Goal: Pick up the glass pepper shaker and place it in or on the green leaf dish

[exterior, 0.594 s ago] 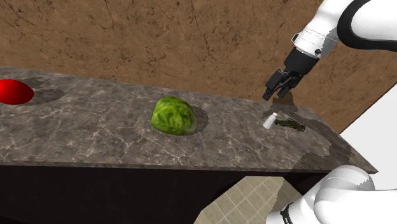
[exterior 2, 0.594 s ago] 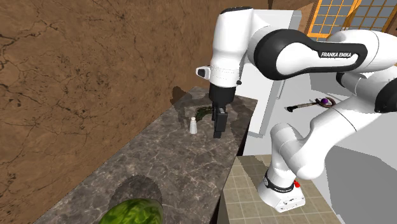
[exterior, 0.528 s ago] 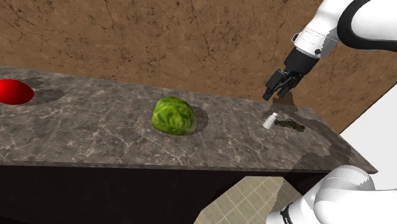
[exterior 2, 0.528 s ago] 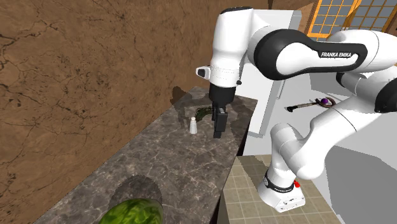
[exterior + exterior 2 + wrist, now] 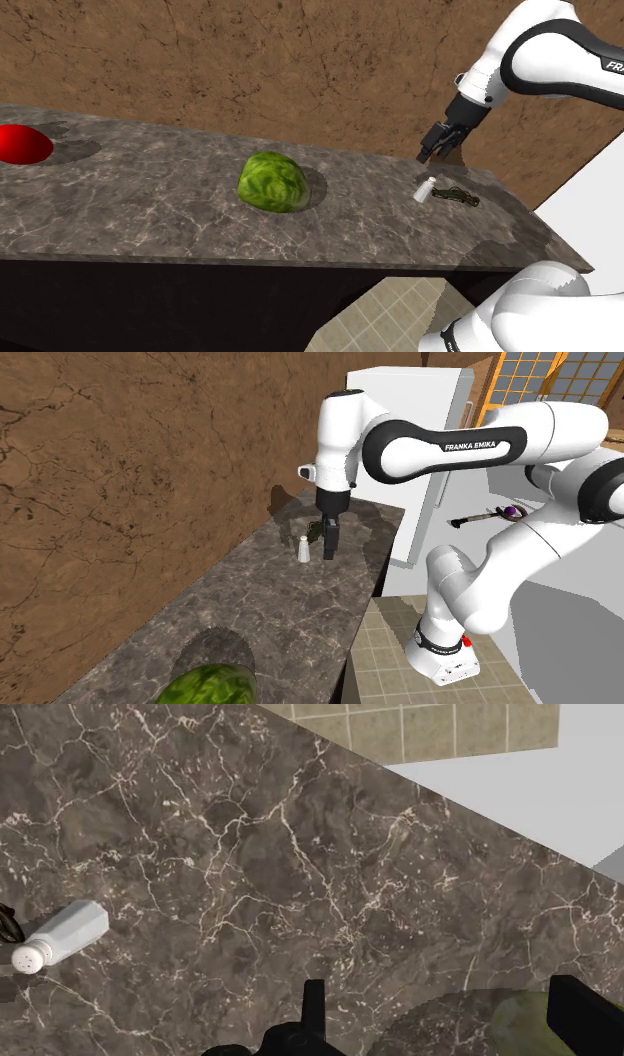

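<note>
The hand (image 5: 328, 548), spread apart just beside the shaker (image 5: 301, 550), should centre over it before dropping straight down.

In the second exterior view, white capitals reading "FRANKA EMIKA" run along the robot's dark forearm link (image 5: 455, 447). In the shoulder view the same dark forearm link (image 5: 560, 72) carries white letters at the picture's right edge. These seem to read "FR", with the rest cut off by the frame.
</note>
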`<act>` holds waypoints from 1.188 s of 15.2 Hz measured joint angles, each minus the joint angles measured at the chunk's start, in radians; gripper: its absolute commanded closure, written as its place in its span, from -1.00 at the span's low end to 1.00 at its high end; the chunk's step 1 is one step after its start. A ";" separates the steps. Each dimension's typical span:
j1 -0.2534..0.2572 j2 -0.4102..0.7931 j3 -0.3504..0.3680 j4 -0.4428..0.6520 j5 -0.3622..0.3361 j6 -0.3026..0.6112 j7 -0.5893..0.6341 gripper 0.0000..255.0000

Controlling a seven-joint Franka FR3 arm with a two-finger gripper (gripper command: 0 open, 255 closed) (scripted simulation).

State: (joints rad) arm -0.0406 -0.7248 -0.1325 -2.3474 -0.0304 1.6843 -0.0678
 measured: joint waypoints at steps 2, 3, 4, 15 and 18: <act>-0.011 0.032 -0.042 -0.004 -0.020 0.030 -0.046 -1.00; -0.017 0.044 -0.063 -0.007 -0.030 0.042 -0.068 -1.00; -0.023 0.063 -0.084 -0.009 -0.040 0.060 -0.092 -1.00; -0.056 0.333 -0.309 0.057 -0.075 0.232 -0.346 -1.00; -0.055 0.440 -0.366 0.108 -0.050 0.273 -0.422 -1.00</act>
State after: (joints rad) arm -0.0952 -0.2851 -0.4988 -2.2390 -0.0802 1.9571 -0.4894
